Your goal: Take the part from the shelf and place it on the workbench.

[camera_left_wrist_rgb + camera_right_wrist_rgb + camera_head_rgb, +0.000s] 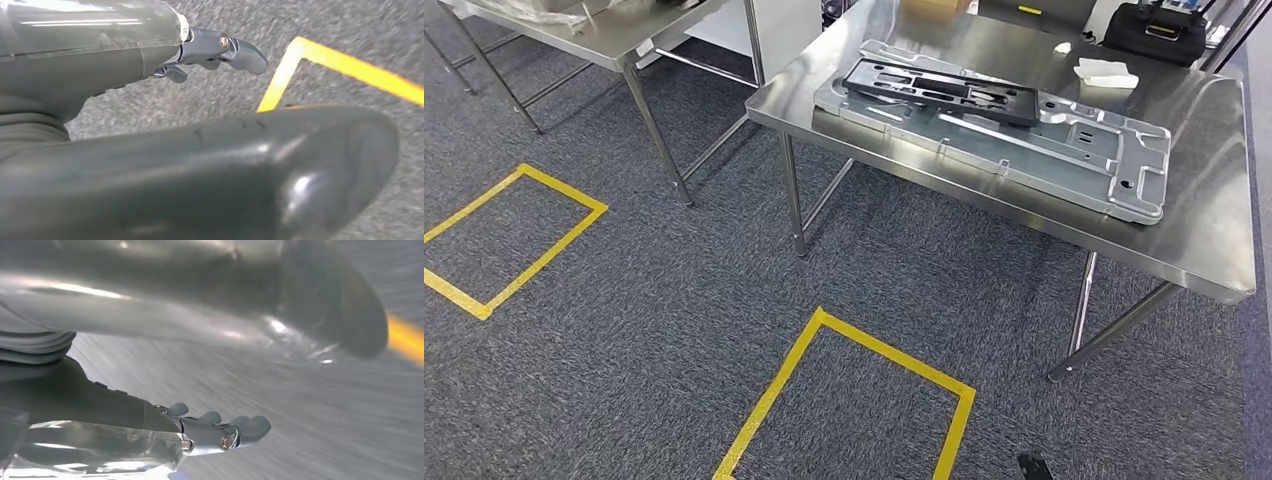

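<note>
A black flat part (939, 92) with slots lies on a large grey stamped metal panel (1024, 145) on the steel workbench (1209, 255), ahead and to the right in the head view. Both my arms hang down over the grey carpet. My left hand (212, 50) holds nothing, with its fingers stretched out above the floor near a yellow tape line (350, 67). My right hand (220, 432) is likewise empty, its fingers extended side by side; the floor behind it is blurred.
A second steel table (614, 45) stands at the back left. Yellow tape squares mark the carpet, one (844, 400) just in front of me and another (519, 240) at the left. A black bag (1154, 30) sits behind the workbench, and white cloth (1106, 72) on its far side.
</note>
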Robot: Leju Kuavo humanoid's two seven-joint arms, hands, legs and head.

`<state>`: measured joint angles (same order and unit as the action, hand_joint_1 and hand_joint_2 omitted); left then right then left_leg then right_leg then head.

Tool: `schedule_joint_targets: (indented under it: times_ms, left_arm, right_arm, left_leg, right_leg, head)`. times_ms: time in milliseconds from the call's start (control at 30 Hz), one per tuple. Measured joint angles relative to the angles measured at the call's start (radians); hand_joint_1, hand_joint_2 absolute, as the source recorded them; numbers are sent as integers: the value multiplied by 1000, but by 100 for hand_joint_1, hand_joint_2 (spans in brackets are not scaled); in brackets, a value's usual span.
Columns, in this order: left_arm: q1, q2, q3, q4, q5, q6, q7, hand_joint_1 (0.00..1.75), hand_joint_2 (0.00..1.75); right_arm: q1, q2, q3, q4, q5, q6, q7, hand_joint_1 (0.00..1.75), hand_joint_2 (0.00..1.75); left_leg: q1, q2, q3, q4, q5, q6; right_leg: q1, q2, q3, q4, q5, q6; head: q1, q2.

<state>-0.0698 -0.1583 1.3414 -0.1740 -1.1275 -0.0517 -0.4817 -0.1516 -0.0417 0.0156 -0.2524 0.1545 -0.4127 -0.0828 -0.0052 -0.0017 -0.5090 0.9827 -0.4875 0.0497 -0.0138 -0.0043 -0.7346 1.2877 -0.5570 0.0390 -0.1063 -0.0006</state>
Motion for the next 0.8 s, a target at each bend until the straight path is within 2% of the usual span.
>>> schedule_joint_targets:
  times_ms: [33,100,133,167,267,300,333,367,433,467,500,533,600,633,667,700,767,800]
  left_arm:
    - [3,0,0,0,-3,0,3,0,0]
    - [4,0,-1,0,-6,1,10,0,0]
    - [3,0,-1,0,-6,1,12,0,0]
    - [2,0,-1,0,-6,1,14,0,0]
    - [-3,1,-1,0,-4,4,23,0,0]
    - [-4,2,-1,0,-4,5,27,0,0]
    - [-4,3,-1,0,-4,7,30,0,0]
    - [-4,5,-1,0,-5,8,34,0,0]
    - [-4,6,-1,0,-6,10,41,0,0]
    - [-4,7,-1,0,-7,10,45,0,0]
    - [-4,7,-1,0,-8,10,47,0,0]
    - [-5,8,-1,0,-10,10,49,0,0]
    - [-9,9,-2,0,-13,9,51,0,0]
    - [-12,10,-2,0,-13,9,51,0,0]
    - [-15,11,-2,0,-14,9,51,0,0]
    - [-16,11,-2,0,-14,10,51,0,0]
    - [-15,11,-2,0,-14,11,53,0,0]
    - [-14,11,-2,0,-14,12,53,0,0]
  right_arm:
    - [27,5,-38,10,-26,0,13,0,0]
    - [61,14,-100,25,-56,0,58,0,0]
    - [70,18,-125,31,-63,0,85,0,0]
    - [77,23,-147,36,-68,-1,112,0,0]
    - [93,39,-195,47,-79,2,161,0,0]
    - [95,45,-205,49,-83,4,168,0,0]
    - [97,50,-213,50,-86,8,171,0,0]
    - [97,55,-220,51,-90,15,171,0,0]
    - [99,61,-234,51,-100,34,160,0,0]
    - [100,63,-242,51,-107,44,146,0,0]
    - [101,65,-249,51,-113,55,124,0,0]
    - [102,67,-256,51,-119,64,94,0,0]
    - [102,72,-272,51,-130,73,23,0,0]
    - [102,74,-279,51,-132,74,-11,0,0]
    - [102,77,-284,51,-130,74,-42,0,0]
    - [103,79,-288,51,-124,72,-70,0,0]
    - [106,81,-290,51,-107,64,-121,0,0]
    - [107,82,-290,52,-99,60,-139,0,0]
  left_leg:
    - [0,0,-5,5,2,-1]
    - [-2,4,-17,19,2,-6]
    - [-4,8,-23,26,0,-11]
    - [-5,11,-27,30,0,-16]
    - [-6,13,-32,36,1,-32]
    - [-5,12,-37,47,-12,-39]
    - [-4,11,-49,76,-40,-45]
    - [-1,9,-68,126,-81,-51]
    - [3,8,-113,258,-166,-58]
    - [5,8,-122,303,-188,-60]
    - [7,8,-110,309,-190,-60]
    - [8,8,-77,272,-174,-58]
    - [7,8,34,108,-130,-50]
    - [5,7,76,39,-112,-45]
    - [2,6,101,-4,-100,-40]
    - [-2,6,107,-20,-93,-34]
    - [-7,7,96,-19,-69,-22]
    - [-7,9,87,-21,-54,-15]
  right_leg:
    - [0,0,34,-41,18,0]
    - [1,0,124,-178,60,-6]
    - [2,0,153,-228,73,-11]
    - [5,2,167,-256,79,-17]
    - [5,4,161,-264,90,-36]
    - [3,3,158,-267,96,-43]
    - [0,2,151,-270,104,-51]
    - [0,1,143,-271,112,-56]
    - [2,1,119,-269,128,-60]
    - [2,1,106,-268,137,-59]
    - [3,1,93,-267,147,-58]
    - [3,2,80,-266,157,-56]
    - [3,3,59,-263,179,-49]
    - [4,3,54,-264,189,-44]
    - [4,3,51,-266,200,-37]
    - [3,2,52,-270,211,-30]
    - [-1,3,53,-284,235,-16]
    - [-3,3,49,-283,227,-10]
  head:
    - [0,0]
    - [0,0]
    - [0,0]
    - [0,0]
    - [0,0]
    - [0,0]
    - [0,0]
    - [0,0]
    - [0,0]
    - [0,0]
    - [0,0]
    - [0,0]
    - [0,0]
    - [0,0]
    - [0,0]
    - [0,0]
    - [0,0]
    - [0,0]
